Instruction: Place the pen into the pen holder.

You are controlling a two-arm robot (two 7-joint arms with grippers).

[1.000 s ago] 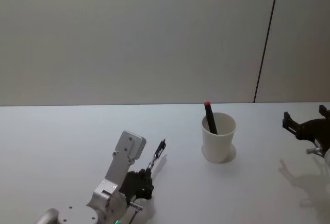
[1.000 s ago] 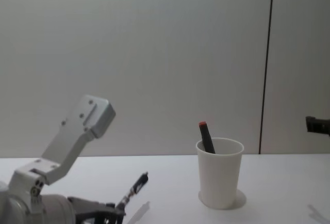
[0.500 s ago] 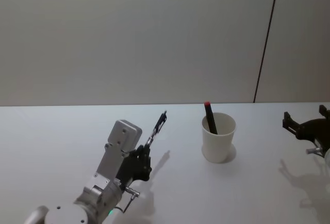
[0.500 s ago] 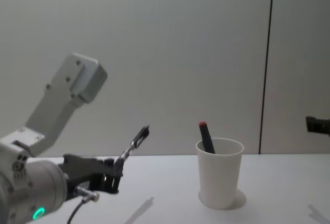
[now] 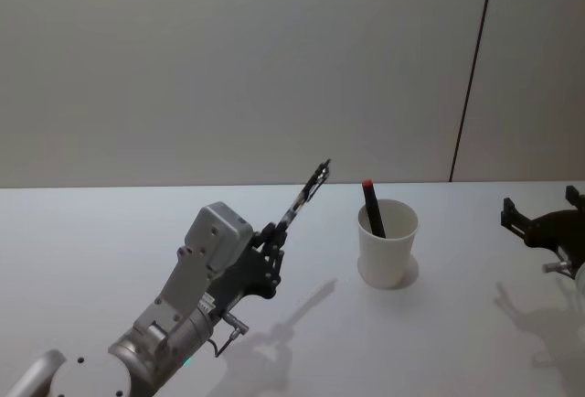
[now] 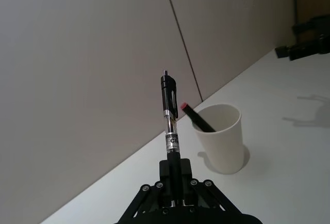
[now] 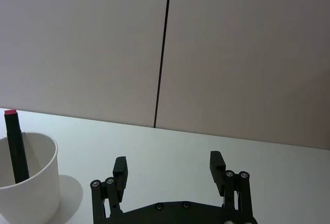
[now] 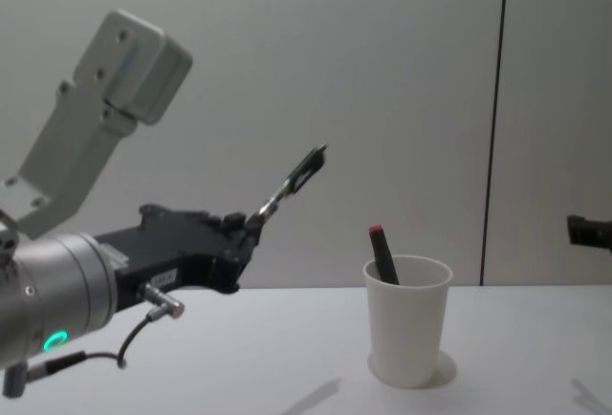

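Observation:
My left gripper [image 5: 274, 235] is shut on the lower end of a black pen [image 5: 307, 192] with a clear barrel. It holds the pen in the air, clicker end tilted up, to the left of the pen holder [image 5: 388, 245]. The holder is a white paper cup standing upright on the table. A second black pen with a red end [image 5: 371, 207] leans inside it. The chest view shows the held pen [image 8: 296, 178] above rim height of the cup [image 8: 406, 327]. The left wrist view looks along the pen [image 6: 169, 121] toward the cup [image 6: 220, 140]. My right gripper [image 5: 541, 205] rests open at the far right.
The white table [image 5: 91, 232] runs wide and bare around the cup. A plain wall with one dark vertical seam [image 5: 471, 77] stands behind it. The right wrist view shows open fingers [image 7: 120, 164] with the cup [image 7: 26, 193] off to one side.
My left arm has lifted the pen from just above the table, raising it and carrying it right toward the cup. The right arm has stayed still.

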